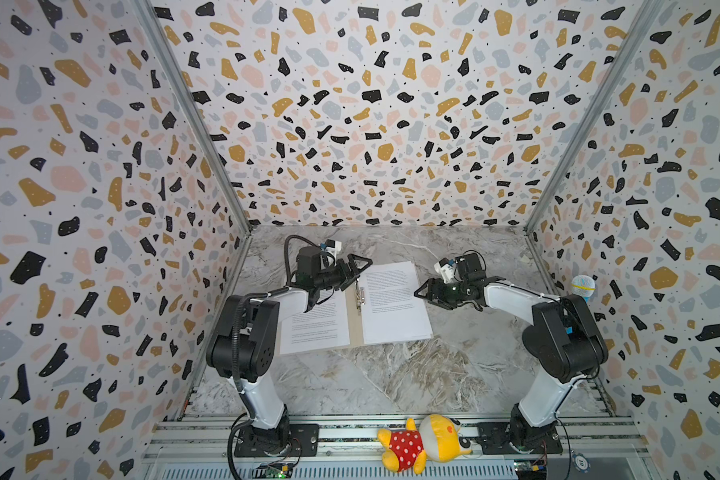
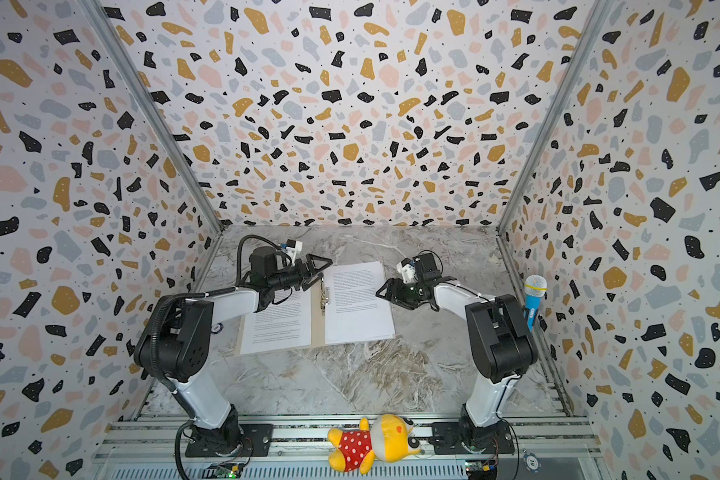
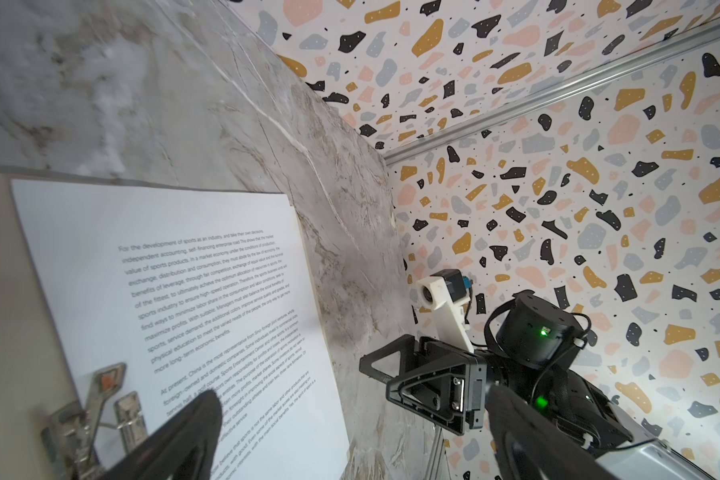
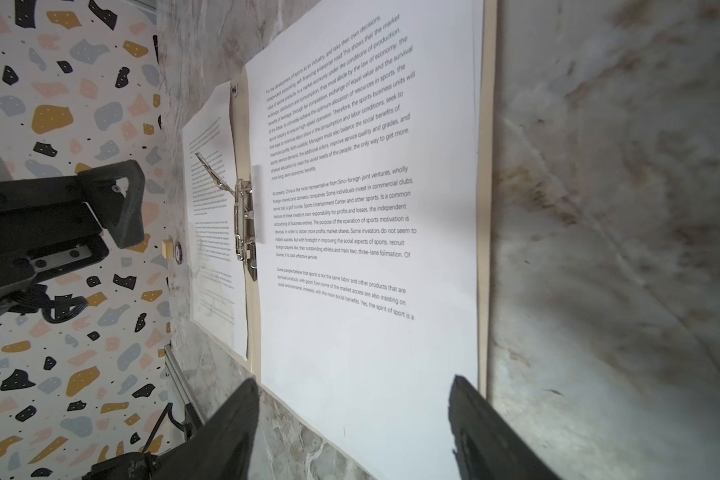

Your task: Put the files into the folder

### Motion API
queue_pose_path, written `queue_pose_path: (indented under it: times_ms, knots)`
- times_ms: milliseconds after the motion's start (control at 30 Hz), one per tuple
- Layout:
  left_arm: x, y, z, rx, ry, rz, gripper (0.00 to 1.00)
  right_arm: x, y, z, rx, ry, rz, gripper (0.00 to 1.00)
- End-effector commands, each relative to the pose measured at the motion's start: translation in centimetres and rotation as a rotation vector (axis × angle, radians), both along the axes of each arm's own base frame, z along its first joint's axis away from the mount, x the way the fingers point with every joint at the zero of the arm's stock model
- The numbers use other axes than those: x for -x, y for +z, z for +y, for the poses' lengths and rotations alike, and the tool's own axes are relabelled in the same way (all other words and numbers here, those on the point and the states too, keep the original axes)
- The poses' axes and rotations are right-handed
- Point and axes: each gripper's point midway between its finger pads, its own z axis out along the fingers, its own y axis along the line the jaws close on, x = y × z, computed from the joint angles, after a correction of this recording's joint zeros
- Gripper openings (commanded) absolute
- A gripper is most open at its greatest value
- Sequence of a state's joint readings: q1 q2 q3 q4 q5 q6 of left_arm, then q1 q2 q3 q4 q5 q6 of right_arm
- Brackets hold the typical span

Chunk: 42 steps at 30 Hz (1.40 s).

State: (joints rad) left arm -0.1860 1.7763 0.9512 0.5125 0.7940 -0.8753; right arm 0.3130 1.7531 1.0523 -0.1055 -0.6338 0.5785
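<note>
The tan folder (image 1: 356,328) lies open and flat on the marble table, its silver clip (image 1: 358,296) at the spine with the lever raised. One printed file (image 1: 316,328) rests on the left flap, partly under my left arm. On the right flap lie stacked files (image 1: 393,303), printed text up. My left gripper (image 1: 360,266) hangs open above the spine's far end, empty. My right gripper (image 1: 420,293) is open at the right sheets' outer edge. In the right wrist view its fingers (image 4: 246,399) straddle the sheet's (image 4: 371,208) corner without holding it.
A yellow plush toy (image 1: 422,442) in a red dotted dress lies on the front rail between the arm bases. A blue toy microphone (image 1: 582,286) leans on the right wall. Patterned walls enclose the table on three sides.
</note>
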Motion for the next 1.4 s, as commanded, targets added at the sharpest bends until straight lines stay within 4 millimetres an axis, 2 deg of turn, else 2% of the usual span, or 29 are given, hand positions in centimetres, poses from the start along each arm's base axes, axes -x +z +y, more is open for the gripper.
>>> queue_pose_path:
  times_ms: [0, 133, 333, 533, 667, 833, 1000, 1133, 1233, 1367]
  knots:
    - [-1.0, 1.1, 1.8, -0.099, 0.058, -0.066, 1.0, 0.5, 1.0, -0.6, 0.023, -0.01, -0.024, 0.73]
    - [-1.8, -1.1, 2.8, -0.247, 0.07, -0.047, 1.0, 0.6, 0.9, -0.8, 0.025, -0.008, -0.022, 0.73]
    - [-2.7, -3.7, 1.8, -0.221, 0.006, 0.005, 1.0, 0.5, 0.9, -1.1, 0.027, -0.004, -0.03, 0.73]
    - [-2.3, -2.5, 0.7, -0.107, -0.02, -0.021, 1.0, 0.6, 0.6, -1.1, 0.022, 0.0, -0.021, 0.73]
    - [-1.9, -3.5, 0.2, -0.092, -0.04, 0.006, 1.0, 0.5, 0.7, -1.1, 0.017, -0.001, -0.025, 0.73]
    - [-1.2, -3.5, -0.3, -0.048, -0.056, 0.01, 1.0, 0.7, 0.6, -1.1, 0.015, 0.002, -0.02, 0.73]
    - [-1.2, -4.8, -0.2, -0.059, -0.054, 0.034, 1.0, 0.7, 0.7, -1.0, 0.009, 0.006, -0.022, 0.73]
    - [-1.2, -5.1, -0.3, -0.059, -0.06, 0.039, 1.0, 0.8, 0.7, -1.1, 0.014, 0.007, -0.022, 0.73]
    - [-1.4, -4.8, -0.2, -0.06, -0.052, 0.026, 1.0, 0.9, 0.7, -1.1, 0.015, 0.008, -0.021, 0.73]
    - [-1.6, -3.3, -0.1, -0.057, -0.04, -0.008, 1.0, 1.0, 0.6, -1.1, 0.015, 0.008, -0.021, 0.73]
